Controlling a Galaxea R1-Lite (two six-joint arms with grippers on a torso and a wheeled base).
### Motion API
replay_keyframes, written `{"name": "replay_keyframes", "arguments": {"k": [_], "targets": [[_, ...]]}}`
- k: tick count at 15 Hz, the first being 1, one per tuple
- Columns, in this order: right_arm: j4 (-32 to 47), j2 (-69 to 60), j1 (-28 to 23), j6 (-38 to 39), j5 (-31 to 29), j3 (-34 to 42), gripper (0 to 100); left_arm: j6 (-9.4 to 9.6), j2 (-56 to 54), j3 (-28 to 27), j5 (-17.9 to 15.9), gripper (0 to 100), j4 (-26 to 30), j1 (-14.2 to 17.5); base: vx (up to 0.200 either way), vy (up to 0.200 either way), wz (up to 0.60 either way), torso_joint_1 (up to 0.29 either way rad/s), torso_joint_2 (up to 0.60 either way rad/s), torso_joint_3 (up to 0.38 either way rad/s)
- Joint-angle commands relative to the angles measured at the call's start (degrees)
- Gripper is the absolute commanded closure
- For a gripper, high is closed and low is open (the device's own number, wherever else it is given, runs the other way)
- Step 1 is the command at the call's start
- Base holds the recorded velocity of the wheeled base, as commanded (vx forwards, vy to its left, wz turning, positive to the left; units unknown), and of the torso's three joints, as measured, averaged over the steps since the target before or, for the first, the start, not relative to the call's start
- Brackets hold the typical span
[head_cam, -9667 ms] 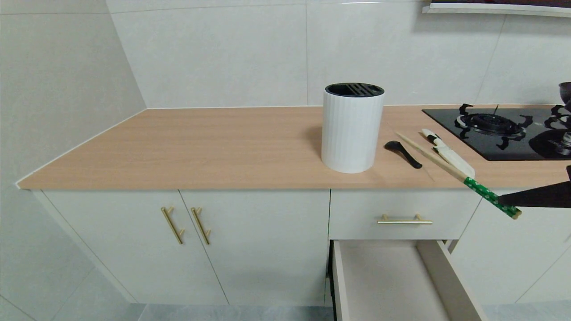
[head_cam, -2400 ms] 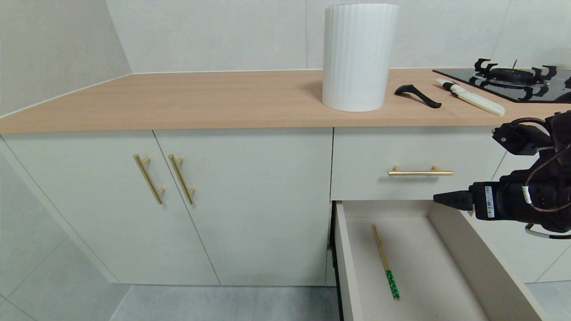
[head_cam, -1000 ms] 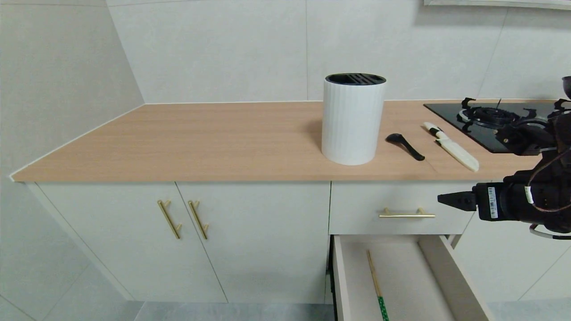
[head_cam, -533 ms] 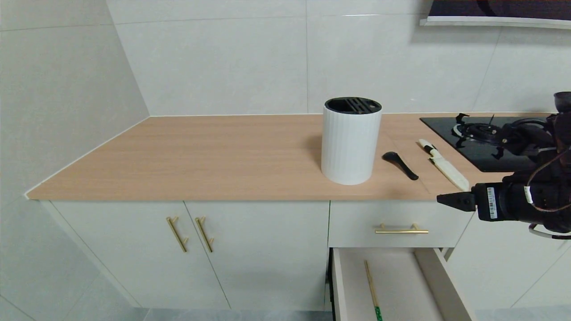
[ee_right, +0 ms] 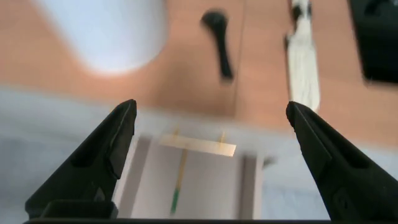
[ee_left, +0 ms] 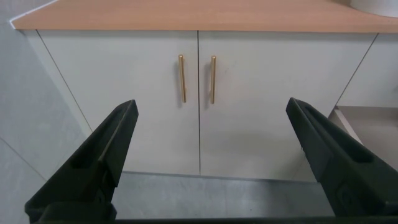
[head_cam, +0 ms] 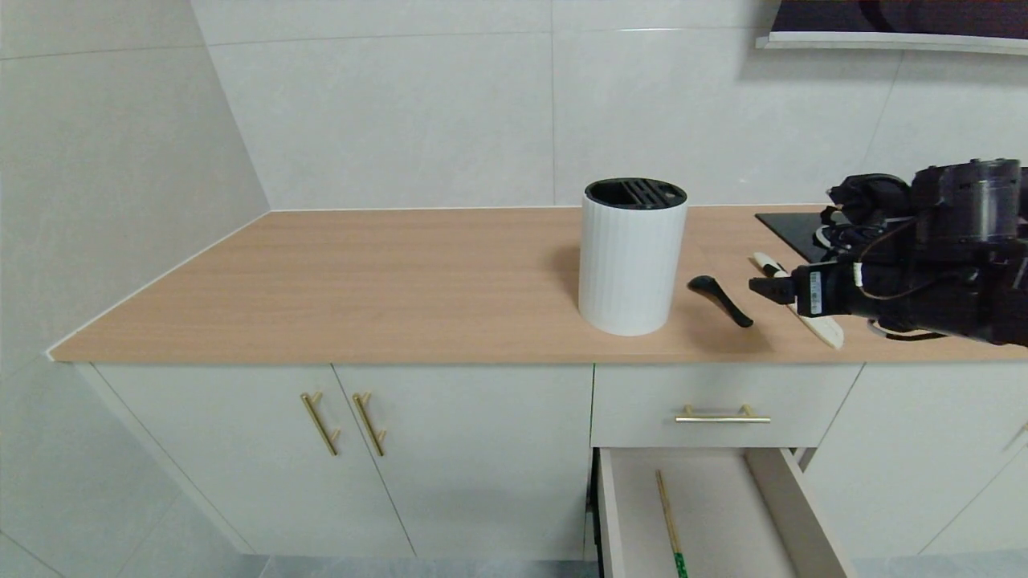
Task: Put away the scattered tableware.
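- Countertop (head_cam: pixel 401 273): long wood-look slab along a tiled wall, with a black hob (head_cam: pixel 787 231) at the robot's right end.
- Cupboard doors (head_cam: pixel 345 457): a shut pair under the slab, with brass bar handles.
- Right arm (head_cam: pixel 923 281): reaches in from the right, held level above the front of the countertop, wrist toward the hob.
- Open drawer (head_cam: pixel 791 514): the lower one, pulled out below a shut drawer, under the right arm.
- White ribbed holder (head_cam: pixel 632 265): upright on the countertop, black slotted top, just left of the spoon.
- Left gripper (ee_left: pixel 209 106): low, facing the cupboard doors; fingers spread wide, empty.
- Right gripper (head_cam: pixel 763 287): fingers spread wide in the wrist view, holding nothing; tips point toward the holder.
- Knife (head_cam: pixel 823 329): pale blade, flat on the countertop and crossed by the right gripper; middle hidden.
- Chopsticks (head_cam: pixel 668 522): pair with green ends, lying lengthwise on the drawer floor.
- Black spoon (head_cam: pixel 719 297): flat on the countertop between holder and knife, just left of the fingertips, not touching them. From the wrist, only the spoon (ee_right: pixel 219 40) lies within the fingers' spread, farther off.
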Motion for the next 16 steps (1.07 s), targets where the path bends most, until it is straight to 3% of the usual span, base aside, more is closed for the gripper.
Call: {"name": "replay_keyframes", "arguments": {"k": [1, 4, 8, 16], "targets": [[-2.4, 15.2, -5.0, -1.5, 7.8, -10.6, 0, -0.04, 0.0, 0.0, 0.0, 0, 0.0, 0.0, 0.0, 0.0, 0.0, 0.0, 0.0, 0.0], [-2.8, 22.2, -6.6, -4.2, 11.2, -14.4, 0, 0.05, 0.0, 0.0, 0.0, 0, 0.0, 0.0, 0.0, 0.0, 0.0, 0.0, 0.0, 0.0], [-8.4, 26.5, -6.4, -5.3, 11.0, -14.4, 0, -0.04, 0.0, 0.0, 0.0, 0, 0.0, 0.0, 0.0, 0.0, 0.0, 0.0, 0.0, 0.0], [-8.8, 27.6, -5.8, -5.2, 10.6, -14.9, 0, -0.04, 0.0, 0.0, 0.0, 0, 0.0, 0.0, 0.0, 0.0, 0.0, 0.0, 0.0, 0.0]]}}
